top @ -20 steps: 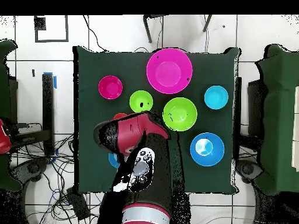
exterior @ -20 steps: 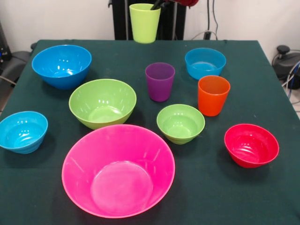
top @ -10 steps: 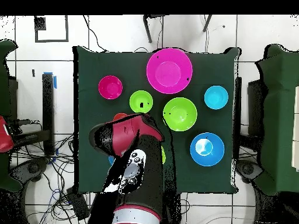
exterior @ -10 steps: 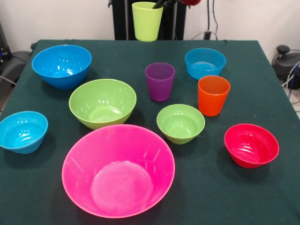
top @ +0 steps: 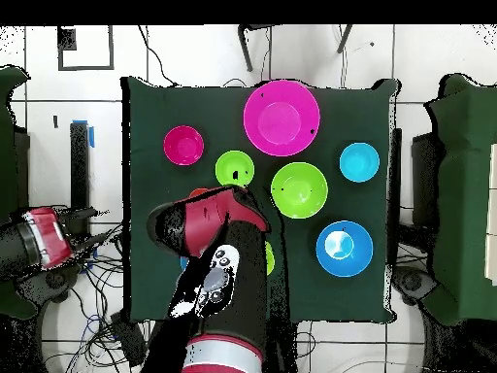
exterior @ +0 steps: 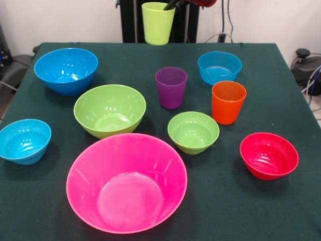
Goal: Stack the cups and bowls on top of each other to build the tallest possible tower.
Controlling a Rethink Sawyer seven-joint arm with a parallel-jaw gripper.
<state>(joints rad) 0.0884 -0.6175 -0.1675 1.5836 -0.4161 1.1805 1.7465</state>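
My gripper is at the top edge of the front view, shut on the rim of the lime green cup, which hangs upright above the table's far edge. The purple cup and orange cup stand on the cloth. The bowls all sit apart and upright: huge pink, large green, large blue, small green, red, and two small light-blue ones. No tower shows. In the overhead view the arm hides the cups.
A dark green cloth covers the table. The black pedestal stands behind the held cup. A red and white object juts in beside the table at the overhead view's left edge, among cables on the floor.
The lime green cup has shifted slightly right and up in the front view. In the overhead view the arm swung a little left, and the red and white object came further in.
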